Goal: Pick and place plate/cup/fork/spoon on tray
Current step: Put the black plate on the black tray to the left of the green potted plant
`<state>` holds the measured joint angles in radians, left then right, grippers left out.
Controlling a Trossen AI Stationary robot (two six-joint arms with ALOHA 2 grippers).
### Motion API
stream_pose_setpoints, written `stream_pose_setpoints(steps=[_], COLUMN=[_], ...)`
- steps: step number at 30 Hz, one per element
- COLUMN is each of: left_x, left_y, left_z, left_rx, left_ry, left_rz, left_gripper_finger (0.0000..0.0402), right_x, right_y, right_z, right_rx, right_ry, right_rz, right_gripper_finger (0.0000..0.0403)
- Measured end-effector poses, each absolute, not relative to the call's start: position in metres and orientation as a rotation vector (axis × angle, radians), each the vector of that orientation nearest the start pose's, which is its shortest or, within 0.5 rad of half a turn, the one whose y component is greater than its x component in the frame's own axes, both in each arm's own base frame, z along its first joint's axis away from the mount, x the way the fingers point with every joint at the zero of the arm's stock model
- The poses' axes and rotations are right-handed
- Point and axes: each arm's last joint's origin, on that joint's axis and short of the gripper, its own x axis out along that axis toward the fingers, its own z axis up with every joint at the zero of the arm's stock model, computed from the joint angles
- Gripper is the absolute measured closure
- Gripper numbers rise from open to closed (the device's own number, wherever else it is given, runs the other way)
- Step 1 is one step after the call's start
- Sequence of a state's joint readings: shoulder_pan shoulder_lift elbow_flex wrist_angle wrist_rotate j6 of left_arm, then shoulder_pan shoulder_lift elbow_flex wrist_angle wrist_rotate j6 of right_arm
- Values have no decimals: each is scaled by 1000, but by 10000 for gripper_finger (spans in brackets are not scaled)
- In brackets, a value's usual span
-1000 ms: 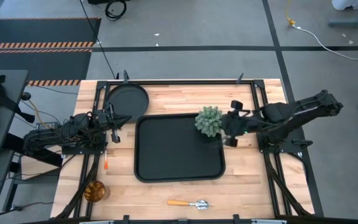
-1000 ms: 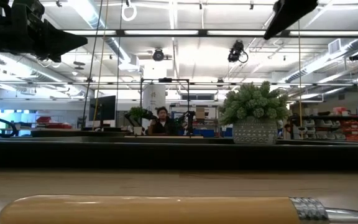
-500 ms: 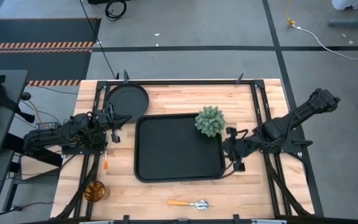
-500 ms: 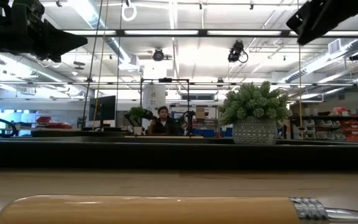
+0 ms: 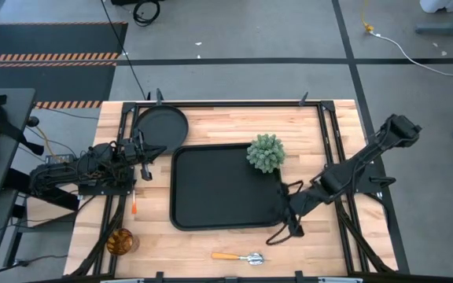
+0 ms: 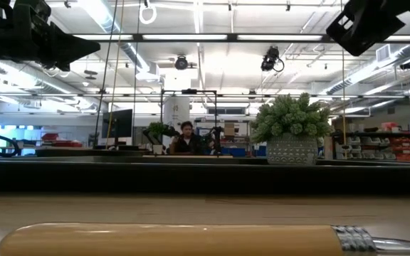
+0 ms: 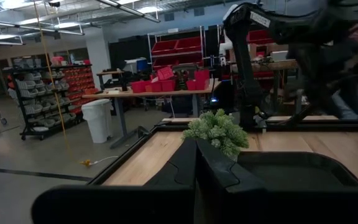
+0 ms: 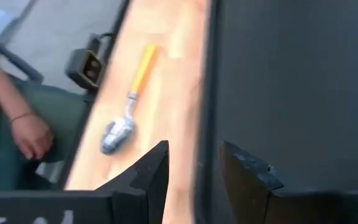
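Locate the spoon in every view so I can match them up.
High view: spoon near the table's front edge, below the tray.
Low view: its handle fills the foreground.
Left wrist view: not in it.
Right wrist view: spoon on wood beside the tray.
Shared landmark: the tray.

Plant (image 5: 265, 152) on tray (image 5: 219, 196) corner

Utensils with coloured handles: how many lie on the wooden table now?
2. The silver-bowled spoon with a yellow-orange handle lies below the black rectangular tray; the slim red-orange-handled fork lies left of it.
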<state>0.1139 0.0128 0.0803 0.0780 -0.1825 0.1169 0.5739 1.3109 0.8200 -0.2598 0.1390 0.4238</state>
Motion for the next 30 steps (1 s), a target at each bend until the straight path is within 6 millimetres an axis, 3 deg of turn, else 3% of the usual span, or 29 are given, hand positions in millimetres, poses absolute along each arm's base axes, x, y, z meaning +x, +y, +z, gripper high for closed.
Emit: stream_pose_setpoints(steps=[8,14,20,30], left_x=[90,90,90,90], left_y=[16,16,16,16], left_z=[197,197,197,197], left_rx=[111,111,111,110], left_ry=[-128,-128,-129,-129], left_rz=[304,304,304,304], left_gripper_finger=[390,390,390,390], right_x=[262,277,288,309], right_y=[171,180,166,127], right_z=[223,227,229,237], right_rx=[149,9,-90,-57], right_ry=[679,636,599,578], right_rz=[399,446,403,285], right_gripper_finger=[265,266,266,266])
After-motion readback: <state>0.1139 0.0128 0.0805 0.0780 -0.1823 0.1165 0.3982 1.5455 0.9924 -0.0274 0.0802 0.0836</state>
